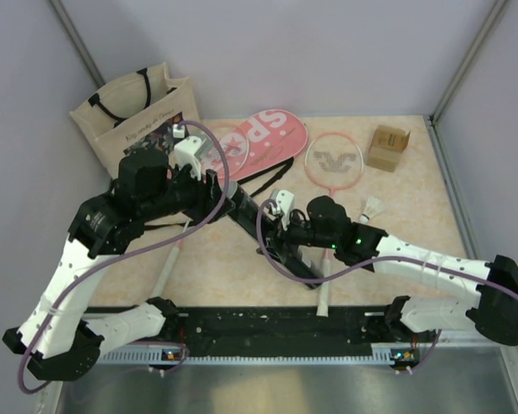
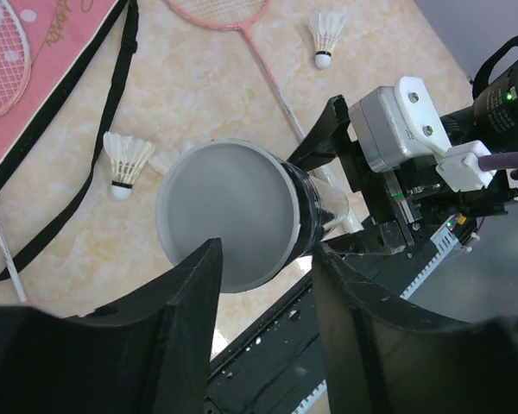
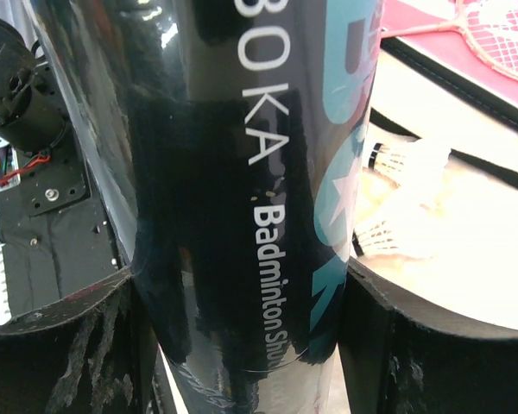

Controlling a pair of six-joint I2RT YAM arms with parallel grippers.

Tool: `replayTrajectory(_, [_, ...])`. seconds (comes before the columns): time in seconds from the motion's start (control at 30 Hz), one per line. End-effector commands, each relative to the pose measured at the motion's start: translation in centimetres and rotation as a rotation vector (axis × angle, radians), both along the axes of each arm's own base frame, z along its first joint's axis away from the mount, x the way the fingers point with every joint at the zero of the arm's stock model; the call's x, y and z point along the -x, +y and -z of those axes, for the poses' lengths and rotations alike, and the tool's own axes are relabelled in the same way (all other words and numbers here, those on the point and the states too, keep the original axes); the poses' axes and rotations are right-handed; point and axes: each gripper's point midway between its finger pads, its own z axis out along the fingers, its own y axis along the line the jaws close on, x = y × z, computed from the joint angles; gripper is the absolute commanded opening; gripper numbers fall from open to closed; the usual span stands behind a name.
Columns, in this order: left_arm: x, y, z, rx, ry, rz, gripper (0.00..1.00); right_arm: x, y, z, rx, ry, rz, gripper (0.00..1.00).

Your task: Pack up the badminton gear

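A dark cylindrical tube [image 3: 242,172] printed with "Badminton" fills the right wrist view, and my right gripper [image 3: 242,310] is shut on it, a finger on each side. In the top view the tube [image 1: 242,211] lies slanted between both arms. Its grey capped end [image 2: 229,211] faces my left gripper [image 2: 268,280], which is open, its fingertips just short of the cap's rim. White shuttlecocks [image 2: 125,159] [image 2: 326,39] lie on the table. One pink racket [image 1: 332,159] rests flat at the back. The other racket [image 2: 0,52] lies on the pink cover [image 1: 259,138], whose black strap [image 2: 112,95] trails beside it.
A beige tote bag [image 1: 138,112] stands at the back left. A small cardboard box [image 1: 388,147] sits at the back right. A black rail [image 1: 276,328] runs along the near edge between the arm bases. Grey walls close in the table.
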Motion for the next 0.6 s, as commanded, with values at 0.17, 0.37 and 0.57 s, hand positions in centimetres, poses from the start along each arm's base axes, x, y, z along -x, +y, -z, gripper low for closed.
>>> replayTrajectory(0.17, [0.2,-0.5,0.4,0.0,0.012,0.031,0.21,0.3,1.4,-5.0,-0.187,-0.13,-0.065,0.19])
replayTrajectory(0.37, [0.6,-0.4,-0.2,0.013,0.003,0.041,0.0,0.6,0.4,-4.3,-0.156,-0.202,-0.086,0.19])
replayTrajectory(0.57, [0.3,0.6,-1.7,0.004,-0.012,-0.014,0.0,0.6,-0.6,-3.8,-0.137,-0.3,-0.103,0.19])
